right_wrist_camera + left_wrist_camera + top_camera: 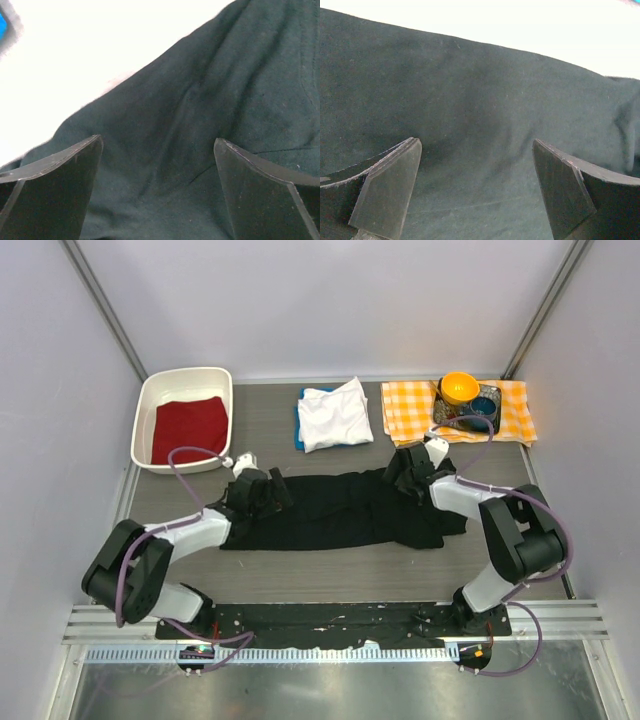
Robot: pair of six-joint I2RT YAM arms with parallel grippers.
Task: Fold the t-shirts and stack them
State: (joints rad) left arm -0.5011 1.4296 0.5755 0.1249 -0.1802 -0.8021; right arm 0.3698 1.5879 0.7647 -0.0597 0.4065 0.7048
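A large black t-shirt [340, 510] lies spread flat across the middle of the table. My left gripper [262, 490] hovers at its left end, jaws wide apart over the dark cloth [480, 125], nothing pinched. Over the shirt's right end my right gripper [408, 472] is open too, with only creased black fabric [200, 125] between its fingers [260, 195]. Behind the black shirt, a folded white t-shirt [335, 413] rests on a blue one [298, 425], of which only an edge shows.
A white bin [152, 410] holding a dark red cloth [190, 428] stands at the back left. At the back right an orange-and-white checked cloth [405, 408] carries a small tray with an orange bowl [459, 387]. Metal frame posts flank the table.
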